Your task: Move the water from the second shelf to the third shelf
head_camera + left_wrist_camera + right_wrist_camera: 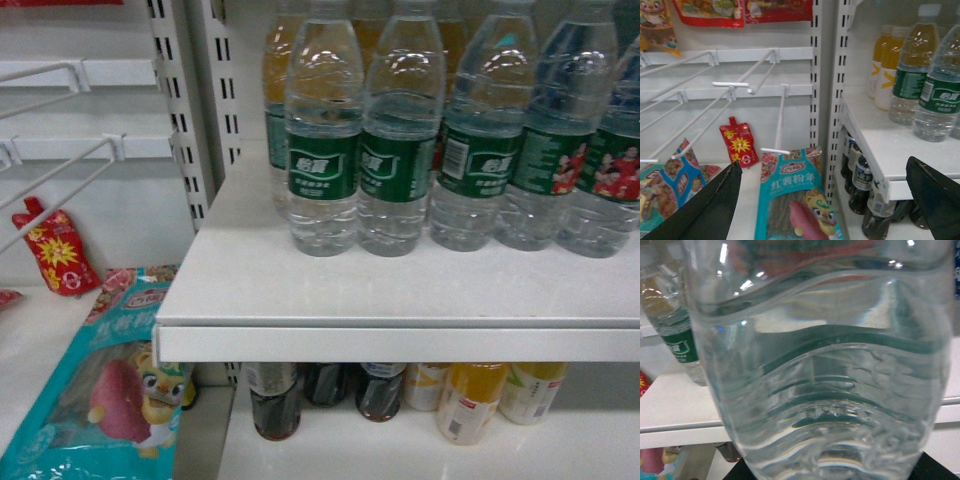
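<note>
A clear ribbed water bottle (825, 365) fills the right wrist view, and its green label shows through the water. The right gripper's black fingers (935, 471) flank its base at the bottom corners, so that gripper is shut on it, in front of a white shelf edge (675, 432). Neither gripper shows in the head view. There, several green-labelled water bottles (322, 150) stand in a row on the white shelf (400, 300). My left gripper (830, 200) is open and holds nothing, low between the hook rack and the shelf bay.
Dark cola bottles (275, 400) and orange drinks (465, 400) stand on the shelf below. On the left are wire hooks (60, 190), a red pouch (55, 250) and a teal snack packet (110, 400). A slotted upright (832, 100) divides the bays.
</note>
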Controlling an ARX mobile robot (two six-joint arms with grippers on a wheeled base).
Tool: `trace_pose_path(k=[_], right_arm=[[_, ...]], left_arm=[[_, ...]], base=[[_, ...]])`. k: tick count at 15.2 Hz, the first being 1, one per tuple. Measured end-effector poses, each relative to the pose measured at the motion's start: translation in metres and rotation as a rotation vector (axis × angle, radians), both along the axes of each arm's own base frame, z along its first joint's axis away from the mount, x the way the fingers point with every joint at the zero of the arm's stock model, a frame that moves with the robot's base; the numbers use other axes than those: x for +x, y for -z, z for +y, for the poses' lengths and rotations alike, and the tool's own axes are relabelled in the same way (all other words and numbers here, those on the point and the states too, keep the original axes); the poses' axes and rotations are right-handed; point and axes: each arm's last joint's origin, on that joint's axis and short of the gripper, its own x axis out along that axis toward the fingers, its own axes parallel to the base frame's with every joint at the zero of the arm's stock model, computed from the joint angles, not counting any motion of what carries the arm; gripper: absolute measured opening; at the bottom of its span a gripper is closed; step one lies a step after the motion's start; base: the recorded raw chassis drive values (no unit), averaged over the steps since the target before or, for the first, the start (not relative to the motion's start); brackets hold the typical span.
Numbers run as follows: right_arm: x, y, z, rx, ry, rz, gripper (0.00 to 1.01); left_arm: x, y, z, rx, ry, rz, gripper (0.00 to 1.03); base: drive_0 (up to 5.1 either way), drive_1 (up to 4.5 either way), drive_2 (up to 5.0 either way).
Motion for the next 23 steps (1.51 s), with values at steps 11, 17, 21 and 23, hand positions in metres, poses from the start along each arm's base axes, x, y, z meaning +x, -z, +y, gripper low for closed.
trace_pose_path(k=[11, 17, 21, 23], right_arm=[[-0.001, 0.000, 0.001, -0.052, -0.011, 0.029, 0.39], [0.032, 0.012, 0.008, -0.176, -0.054, 0.062, 0.39], [0.075, 0.009, 0.017, -0.158, -0.067, 0.090, 0.39], [0.093, 0.013, 0.021, -0.147, -0.073, 0.126, 0.39]], left_arm=[[0.000, 0.000, 0.000, 0.000, 0.002, -0.002, 0.98], [0.000, 0.000, 0.000, 0.000, 0.002, -0.003, 0.98], [0.000, 0.000, 0.000, 0.000, 0.002, -0.003, 0.98], [0.000, 0.000, 0.000, 0.000, 0.002, -0.002, 0.98]], base=[[-4.8, 2.43, 2.4], [-4.8, 2.43, 2.4], [-3.6, 1.82, 1.8], [0.0, 0.00, 0.0]])
